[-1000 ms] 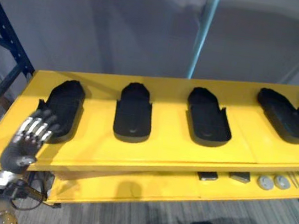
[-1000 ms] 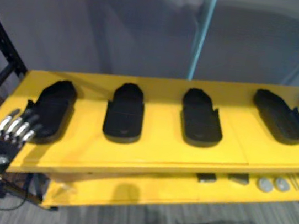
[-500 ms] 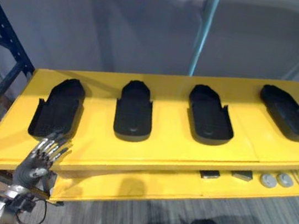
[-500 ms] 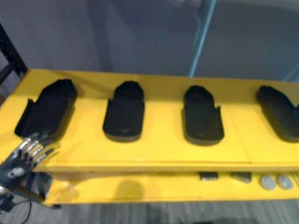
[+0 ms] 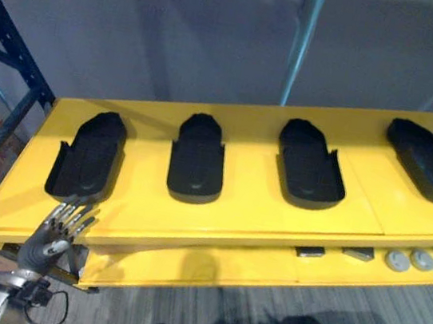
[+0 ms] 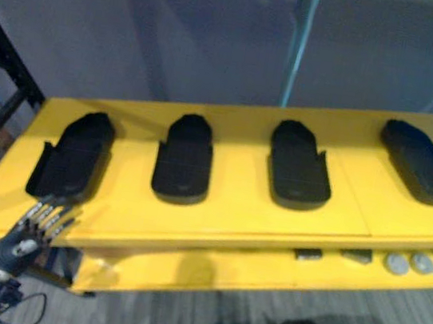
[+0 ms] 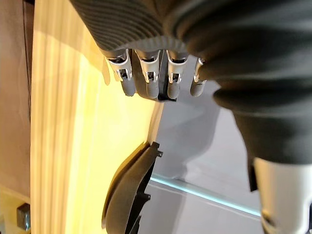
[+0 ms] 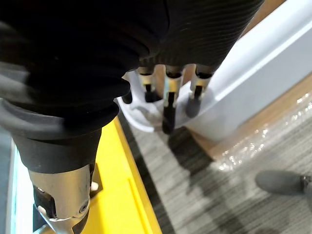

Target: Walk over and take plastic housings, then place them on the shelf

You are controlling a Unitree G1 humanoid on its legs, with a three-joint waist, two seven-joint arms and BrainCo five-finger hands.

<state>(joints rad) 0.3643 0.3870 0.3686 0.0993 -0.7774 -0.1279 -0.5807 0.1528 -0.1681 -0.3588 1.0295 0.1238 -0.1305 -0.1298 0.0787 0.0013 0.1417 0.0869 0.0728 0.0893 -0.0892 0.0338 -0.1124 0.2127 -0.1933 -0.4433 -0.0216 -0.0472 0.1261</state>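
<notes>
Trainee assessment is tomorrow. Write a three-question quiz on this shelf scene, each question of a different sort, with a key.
1. True or false: the left hand is holding a housing.
2. Which housing lies closest to the left hand? A) the leftmost housing; B) the rightmost one; C) the one second from the right.
3. Fill in: the black housings lie in a row on top of a yellow ___.

Key: 1 false, its fingers are spread and empty, over the front edge. 2 A. 3 shelf.

light: moderate, even | shadows: soft on grey wall (image 5: 177, 44) | glare: yellow shelf (image 7: 73, 122) washed pale in left wrist view
</notes>
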